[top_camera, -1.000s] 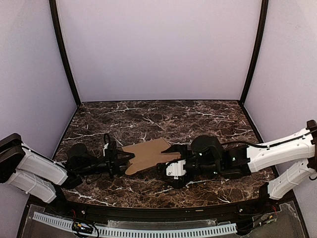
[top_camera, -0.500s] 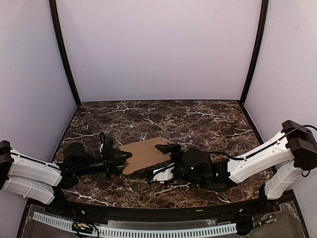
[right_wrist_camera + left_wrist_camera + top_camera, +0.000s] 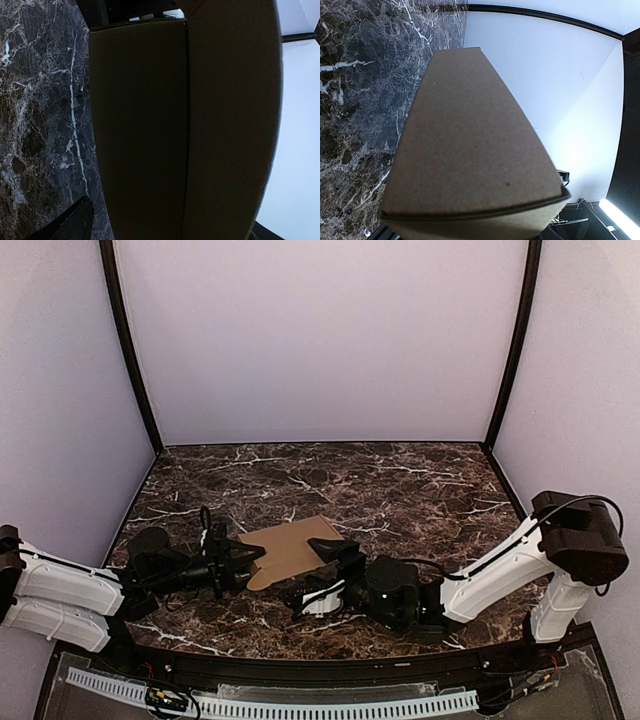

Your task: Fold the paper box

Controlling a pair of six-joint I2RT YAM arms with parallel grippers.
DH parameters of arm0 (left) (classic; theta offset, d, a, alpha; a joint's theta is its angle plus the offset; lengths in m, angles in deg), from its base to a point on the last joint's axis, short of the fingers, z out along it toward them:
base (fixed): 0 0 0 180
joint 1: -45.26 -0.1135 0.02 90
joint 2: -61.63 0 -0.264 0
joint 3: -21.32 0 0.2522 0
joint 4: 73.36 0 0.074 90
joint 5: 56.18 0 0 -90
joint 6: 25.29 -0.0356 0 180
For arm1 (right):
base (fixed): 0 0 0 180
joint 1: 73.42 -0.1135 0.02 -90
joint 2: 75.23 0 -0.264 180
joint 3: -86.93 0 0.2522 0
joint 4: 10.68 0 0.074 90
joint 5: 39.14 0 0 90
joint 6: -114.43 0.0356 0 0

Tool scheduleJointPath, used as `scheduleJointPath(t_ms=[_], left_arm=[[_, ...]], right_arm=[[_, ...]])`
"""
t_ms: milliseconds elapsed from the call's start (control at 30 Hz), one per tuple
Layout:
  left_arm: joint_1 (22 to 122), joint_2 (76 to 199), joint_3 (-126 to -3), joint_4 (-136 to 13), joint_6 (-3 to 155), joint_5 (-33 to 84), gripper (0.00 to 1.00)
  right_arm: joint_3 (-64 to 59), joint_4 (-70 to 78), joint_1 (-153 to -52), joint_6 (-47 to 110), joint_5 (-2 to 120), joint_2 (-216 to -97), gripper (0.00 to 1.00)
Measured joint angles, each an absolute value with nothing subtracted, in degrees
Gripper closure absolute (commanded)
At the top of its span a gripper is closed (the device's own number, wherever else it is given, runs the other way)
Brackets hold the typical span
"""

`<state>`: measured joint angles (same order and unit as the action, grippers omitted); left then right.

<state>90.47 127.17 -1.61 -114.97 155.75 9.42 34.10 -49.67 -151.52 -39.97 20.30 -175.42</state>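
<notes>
The paper box (image 3: pixel 290 546) is plain brown cardboard, folded shut, and lies low over the marble between my two grippers. My left gripper (image 3: pixel 243 562) is shut on its left end. In the left wrist view the box (image 3: pixel 470 150) fills the frame and hides the fingers. My right gripper (image 3: pixel 318 575) stands open and straddles the box's right end, one finger above it and one below. In the right wrist view the box's shaded face (image 3: pixel 190 125) sits between the jaws. A dark fingertip (image 3: pixel 75 222) shows at the lower left, apart from the cardboard.
The dark marble table (image 3: pixel 400 480) is walled by pale purple panels at the back and sides, with black corner posts (image 3: pixel 130 360). Its front edge has a black rail and a white cable chain (image 3: pixel 300 705). Both arms lie low along the near part of the table.
My right arm has slid left and its jaws, slightly narrower, now straddle the box's right end. The cardboard has kept its compact folded shape. The left grip holds.
</notes>
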Motion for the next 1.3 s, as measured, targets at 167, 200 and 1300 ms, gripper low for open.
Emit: scheduleJointPath(t_ms=[167, 200, 1300], left_arm=[[90.5, 127.2, -1.6, -114.9, 155.8, 9.4, 0.69], [90.5, 127.2, -1.6, -114.9, 155.8, 9.4, 0.69], [90.5, 117.6, -1.6, -106.0, 153.0, 10.4, 0.01]], right_arm=[[34.2, -51.2, -151.9, -39.8, 20.1, -175.7, 0.18], [34.2, -51.8, -151.9, -39.9, 19.9, -175.9, 0.18], [34.1, -53.2, -152.0, -42.9, 17.9, -178.5, 0.54]])
